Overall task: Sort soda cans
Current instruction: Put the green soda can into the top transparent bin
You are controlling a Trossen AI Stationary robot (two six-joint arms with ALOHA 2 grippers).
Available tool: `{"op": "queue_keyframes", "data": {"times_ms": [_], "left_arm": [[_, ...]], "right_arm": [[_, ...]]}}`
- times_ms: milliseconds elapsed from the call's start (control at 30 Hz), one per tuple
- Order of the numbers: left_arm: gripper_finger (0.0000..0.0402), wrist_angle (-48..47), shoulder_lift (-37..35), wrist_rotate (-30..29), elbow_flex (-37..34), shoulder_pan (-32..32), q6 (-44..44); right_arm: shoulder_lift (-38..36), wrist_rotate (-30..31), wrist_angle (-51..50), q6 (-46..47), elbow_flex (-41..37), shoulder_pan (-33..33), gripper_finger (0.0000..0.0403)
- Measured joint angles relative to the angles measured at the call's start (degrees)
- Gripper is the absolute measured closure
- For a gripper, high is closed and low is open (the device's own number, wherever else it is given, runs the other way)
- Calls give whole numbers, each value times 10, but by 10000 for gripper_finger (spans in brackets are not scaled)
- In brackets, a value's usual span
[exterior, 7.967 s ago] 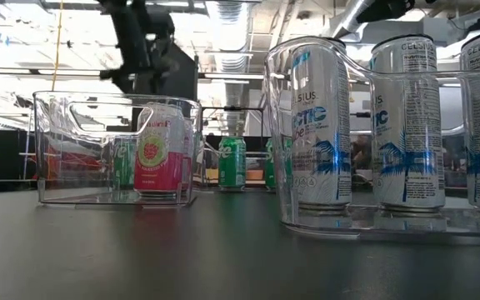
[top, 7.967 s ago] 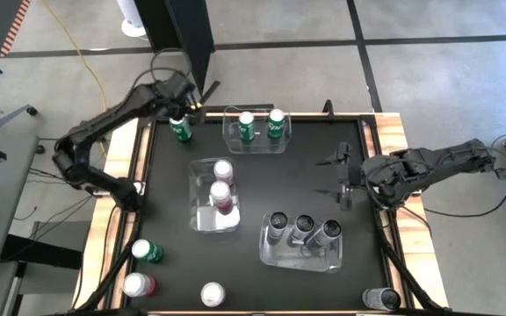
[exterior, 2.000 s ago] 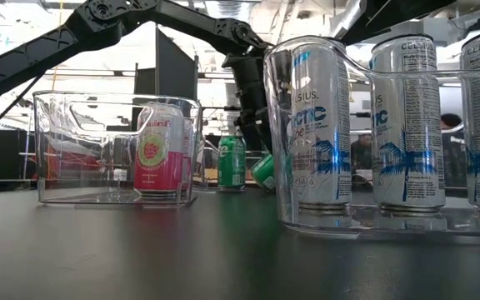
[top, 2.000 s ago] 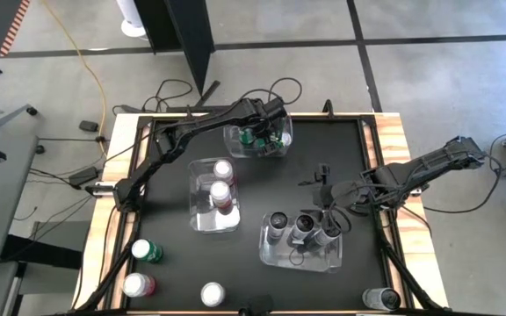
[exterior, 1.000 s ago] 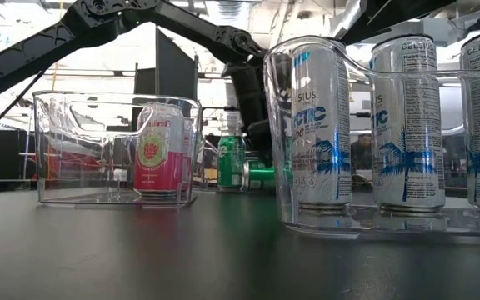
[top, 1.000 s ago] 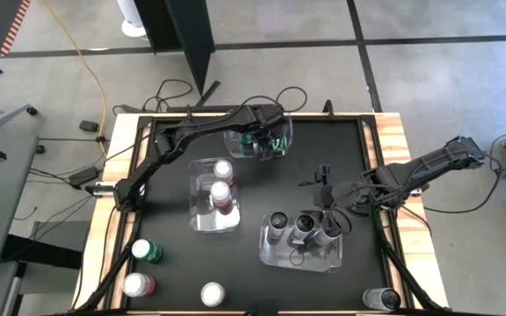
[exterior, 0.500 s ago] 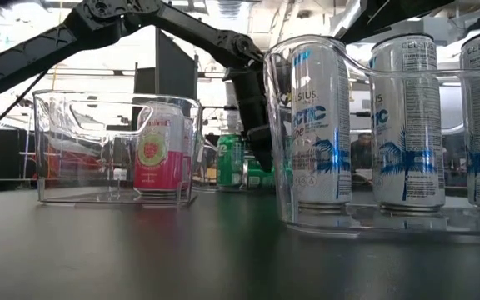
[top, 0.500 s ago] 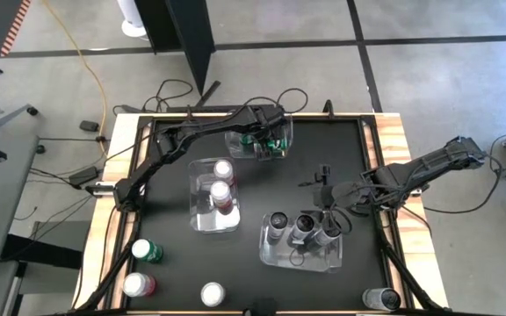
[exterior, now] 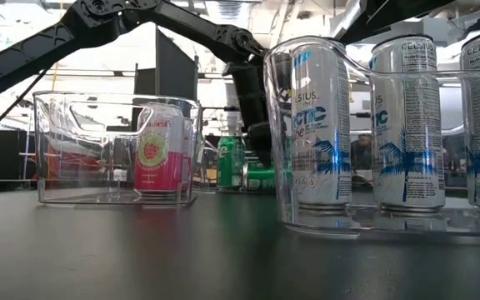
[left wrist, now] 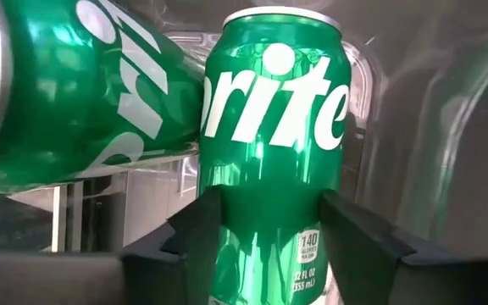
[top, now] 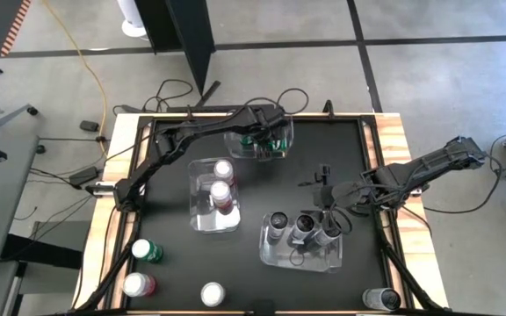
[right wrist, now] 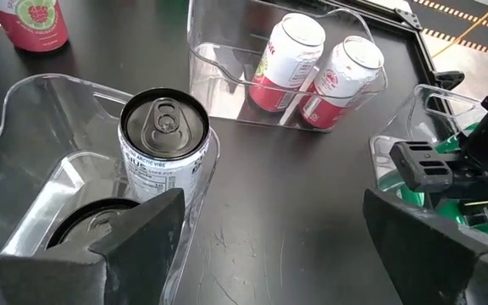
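My left gripper [top: 266,139] reaches into the far clear bin [top: 232,132]. There it stands around a green soda can [left wrist: 271,127] lying on its side. A second green can [left wrist: 74,93] stands upright beside it, and another green can [exterior: 230,162] stands upright. My right gripper [top: 325,195] hovers open over the far end of the near-right bin [top: 271,254], which holds three silver cans [top: 304,226]. The middle bin [top: 196,219] holds two pink cans [top: 220,193]. My left gripper has the lying green can by its lower body [left wrist: 269,246], one finger [left wrist: 200,233] on each side. The fingers come down from above, across the can. The can lies on its side inside the far bin; I cannot see whether it rests on the bin floor.
Loose cans stand along the table's near edge: a green one [top: 146,252], two pink ones [top: 137,284] [top: 213,294] and a silver one [top: 380,299] at the near right corner. Bare black tabletop lies between the bins. A raised wooden rim [top: 393,149] frames the table.
Over the last second both arms have stayed about where they were. The green can in my left gripper, tilted two seconds ago, has lain on its side since.
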Motion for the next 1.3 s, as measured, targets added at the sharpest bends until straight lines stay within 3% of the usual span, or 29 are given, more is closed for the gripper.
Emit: {"op": "queue_keyframes", "data": {"times_ms": [233,333,600,733,933,1300], "left_arm": [[272,-5,-1,-7,1,-6,-10],[248,-9,-4,-18,1,-11,-14],[113,-32,-2,-37,32,-16,-16],[72,-44,-2,-34,30,-7,-37],[57,-41,-4,12,8,6,-40],[58,-36,1,65,7,4,51]], "right_arm": [[0,0,0,0,0,0,23],[0,0,0,0,0,0,23],[0,0,0,0,0,0,23],[0,0,0,0,0,0,23],[0,0,0,0,0,0,23],[0,0,0,0,0,0,23]]}}
